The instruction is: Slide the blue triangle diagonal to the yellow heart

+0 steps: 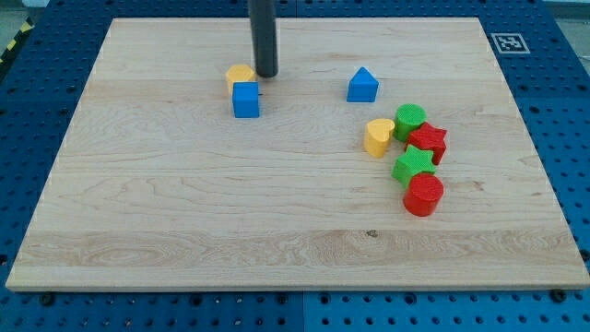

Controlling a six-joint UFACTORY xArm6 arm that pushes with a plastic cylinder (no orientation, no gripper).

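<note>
The blue triangular plastic block (362, 86) lies up-left of the yellow plastic heart (378, 136), slightly apart. My tip (266, 75) stands far left of the heart, gripping nothing. No readable writing.

The rod is running out of the frame at twelve o'clock, so its upper length and the arm carrying it are being cut off; only the lower stretch down to my tip (266, 75) is showing. A yellow block (240, 75) is sitting partly hidden behind the blue cube (246, 100), which is covering its six o'clock side, so its shape is staying unclear, possibly round. In the cluster at three o'clock, the red cylinder (424, 195) is overlapping the lower edge of the green star-like block (412, 166). The board's (184, 240) near corners are showing just above the bottom edge.
</note>
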